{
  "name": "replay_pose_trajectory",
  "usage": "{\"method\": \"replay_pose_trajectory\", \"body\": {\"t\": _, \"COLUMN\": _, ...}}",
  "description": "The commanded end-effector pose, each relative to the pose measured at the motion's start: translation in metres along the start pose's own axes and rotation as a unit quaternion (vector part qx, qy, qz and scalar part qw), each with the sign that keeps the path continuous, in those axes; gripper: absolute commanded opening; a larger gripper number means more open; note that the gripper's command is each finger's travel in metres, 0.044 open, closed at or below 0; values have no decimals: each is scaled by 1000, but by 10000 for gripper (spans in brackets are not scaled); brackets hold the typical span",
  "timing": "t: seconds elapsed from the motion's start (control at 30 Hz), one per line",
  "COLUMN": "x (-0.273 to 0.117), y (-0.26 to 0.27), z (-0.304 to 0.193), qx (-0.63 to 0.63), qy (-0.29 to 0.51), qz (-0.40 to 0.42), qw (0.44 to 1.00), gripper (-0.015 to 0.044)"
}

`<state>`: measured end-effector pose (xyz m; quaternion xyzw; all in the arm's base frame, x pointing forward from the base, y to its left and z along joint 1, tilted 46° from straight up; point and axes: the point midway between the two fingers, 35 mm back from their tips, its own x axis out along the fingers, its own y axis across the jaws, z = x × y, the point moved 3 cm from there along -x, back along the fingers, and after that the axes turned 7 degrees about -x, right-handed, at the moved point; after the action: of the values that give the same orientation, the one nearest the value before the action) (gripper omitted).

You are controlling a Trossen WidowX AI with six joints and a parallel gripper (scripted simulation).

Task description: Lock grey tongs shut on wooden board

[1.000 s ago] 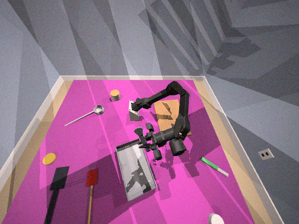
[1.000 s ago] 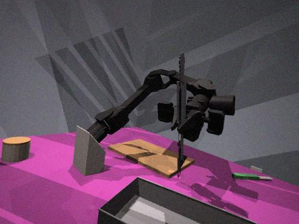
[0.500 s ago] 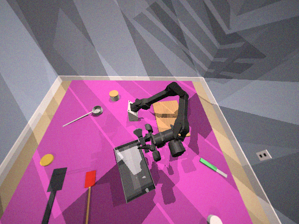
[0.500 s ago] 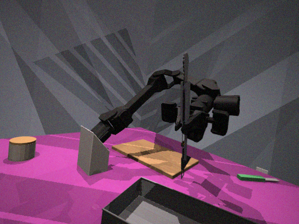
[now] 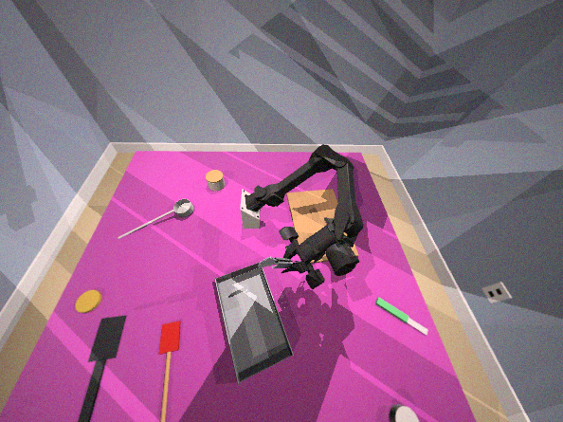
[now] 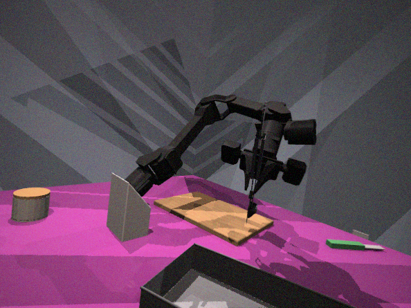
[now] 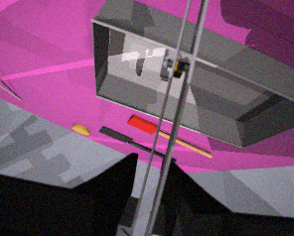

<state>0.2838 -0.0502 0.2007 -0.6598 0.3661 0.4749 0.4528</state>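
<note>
The grey tongs [image 5: 279,260] [image 6: 252,210] [image 7: 197,32] are held off the table by my gripper [image 5: 295,263] [image 6: 251,185] [image 7: 149,162], which is shut on them. In the exterior view they stand steep, slightly tilted, with a dark pointed piece at the low end. Their two arms lie close together, nearly parallel, in the wrist view; whether the lock is engaged cannot be seen. The wooden board [image 5: 303,203] [image 6: 214,217] lies flat behind and below the arm, nothing resting on it. The roasting tin [image 5: 277,309] [image 6: 242,266] [image 7: 100,55] stands in front, with no tongs across it.
A green-handled knife [image 5: 392,309] [image 6: 346,244] lies right of the tin. A red spatula [image 5: 170,338] [image 7: 142,124], a black turner [image 5: 108,338] [image 7: 115,134] and a yellow disc [image 5: 88,301] [image 7: 80,130] lie to its left. A strainer [image 5: 184,208] and a canister [image 5: 214,177] [image 6: 31,203] are farther back.
</note>
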Motion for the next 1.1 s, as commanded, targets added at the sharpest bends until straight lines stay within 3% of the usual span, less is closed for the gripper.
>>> {"method": "replay_pose_trajectory", "body": {"t": 0.0, "x": -10, "y": 3, "z": 18, "qx": -42, "qy": -49, "qz": -34, "qw": 997, "gripper": -150}}
{"method": "replay_pose_trajectory", "body": {"t": 0.53, "x": -72, "y": 14, "z": 92, "qx": -215, "qy": -218, "qz": -230, "qw": 924, "gripper": -150}}
{"method": "replay_pose_trajectory", "body": {"t": 1.07, "x": -91, "y": 23, "z": 128, "qx": -293, "qy": -217, "qz": -242, "qw": 899, "gripper": -150}}
